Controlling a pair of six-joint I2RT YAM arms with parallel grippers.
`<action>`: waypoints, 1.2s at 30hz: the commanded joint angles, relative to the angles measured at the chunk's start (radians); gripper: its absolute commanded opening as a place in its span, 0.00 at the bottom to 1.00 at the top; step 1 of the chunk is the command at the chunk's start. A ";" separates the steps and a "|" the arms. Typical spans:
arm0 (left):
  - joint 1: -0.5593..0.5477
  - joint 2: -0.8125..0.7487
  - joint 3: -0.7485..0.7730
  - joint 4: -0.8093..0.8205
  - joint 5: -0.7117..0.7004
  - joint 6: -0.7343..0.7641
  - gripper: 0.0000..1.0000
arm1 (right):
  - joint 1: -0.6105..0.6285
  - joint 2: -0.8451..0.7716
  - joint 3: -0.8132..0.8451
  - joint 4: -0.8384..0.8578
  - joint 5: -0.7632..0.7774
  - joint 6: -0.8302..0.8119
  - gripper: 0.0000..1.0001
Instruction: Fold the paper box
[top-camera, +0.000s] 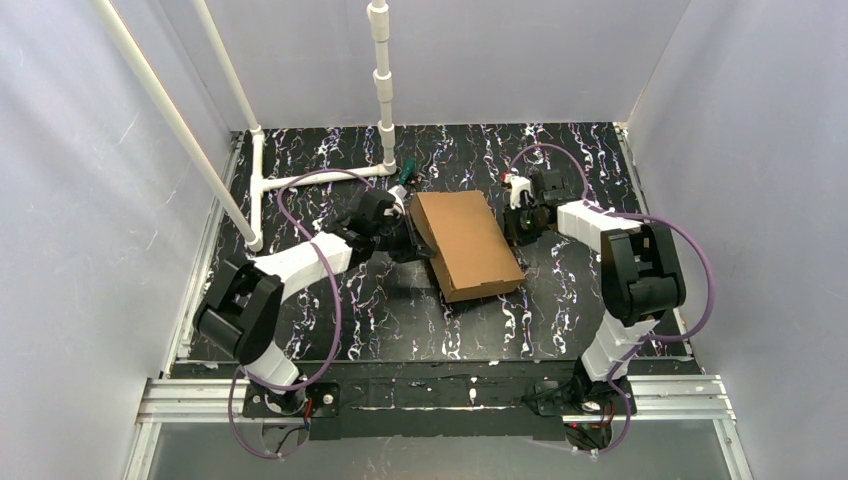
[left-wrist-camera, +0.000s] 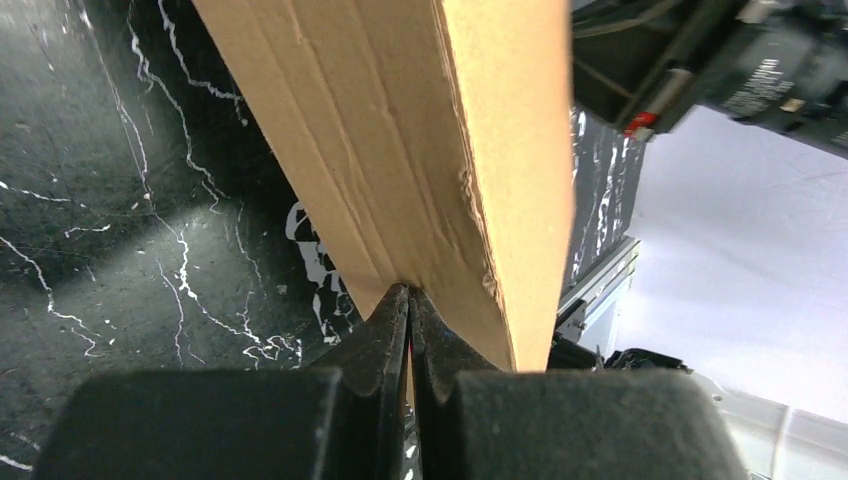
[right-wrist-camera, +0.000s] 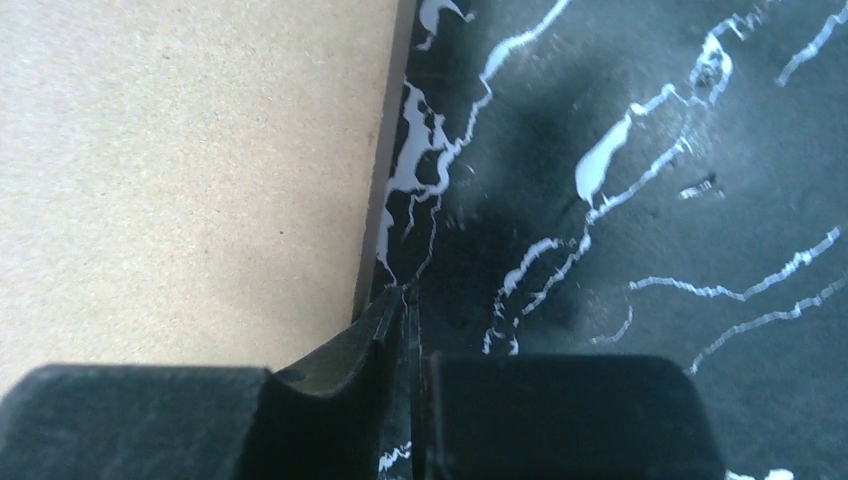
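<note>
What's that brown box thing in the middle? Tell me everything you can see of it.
The paper box is plain brown corrugated cardboard, a shallow rectangle seemingly folded closed, its top smooth and unmarked. It is tilted on the black marbled table, its left side raised. The left jaws are shut on its left edge, where the cardboard looks layered and slightly frayed; the right jaws sit closed at its right edge, grip unclear.

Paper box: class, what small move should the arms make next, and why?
Probably push the left gripper inward against the paper box: its shut tips meet one side edge, and the right gripper, shut, sits at the opposite edge as a stop.
</note>
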 joint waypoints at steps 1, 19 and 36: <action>-0.034 -0.099 0.098 0.077 0.033 0.001 0.00 | 0.152 0.048 0.109 -0.041 -0.241 0.120 0.18; -0.036 0.036 0.231 -0.061 0.056 0.059 0.00 | 0.239 0.107 0.166 -0.100 0.006 0.055 0.19; 0.187 -0.342 0.096 -0.533 -0.298 0.349 0.04 | 0.184 -0.025 0.074 -0.012 -0.037 0.010 0.24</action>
